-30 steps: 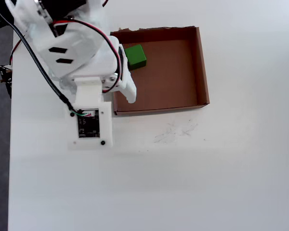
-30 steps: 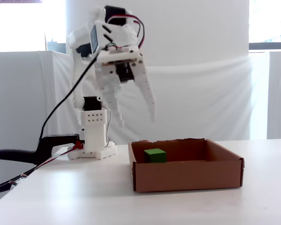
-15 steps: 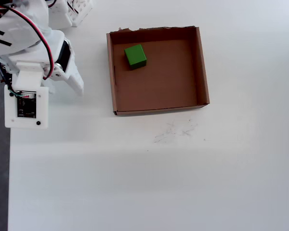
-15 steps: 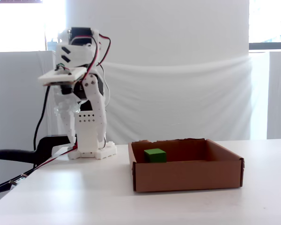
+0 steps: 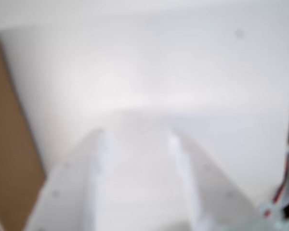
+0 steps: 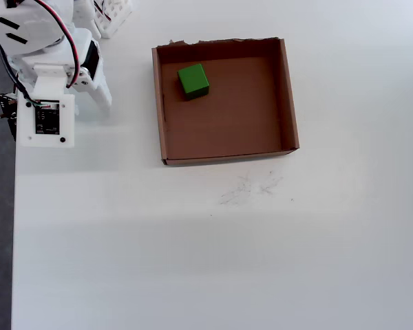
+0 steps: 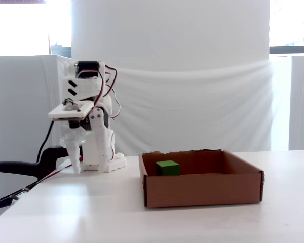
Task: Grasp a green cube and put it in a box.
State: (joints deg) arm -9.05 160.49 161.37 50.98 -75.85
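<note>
Sitting slightly askew in the box (image 6: pixel 289 96) corner: green cube (image 6: pixel 193 80), no long axis | claw (image 6: pixel 103 103) empty, nearly shut, over bench (image 6: pixel 227 261)

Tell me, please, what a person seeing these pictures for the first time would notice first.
The small bright-green cube catches the eye first: it lies inside the shallow brown cardboard box, near the corner by the ragged torn edge in the overhead view. Next comes the white robot arm, folded low at the table's left side, apart from the box, its gripper empty.
</note>
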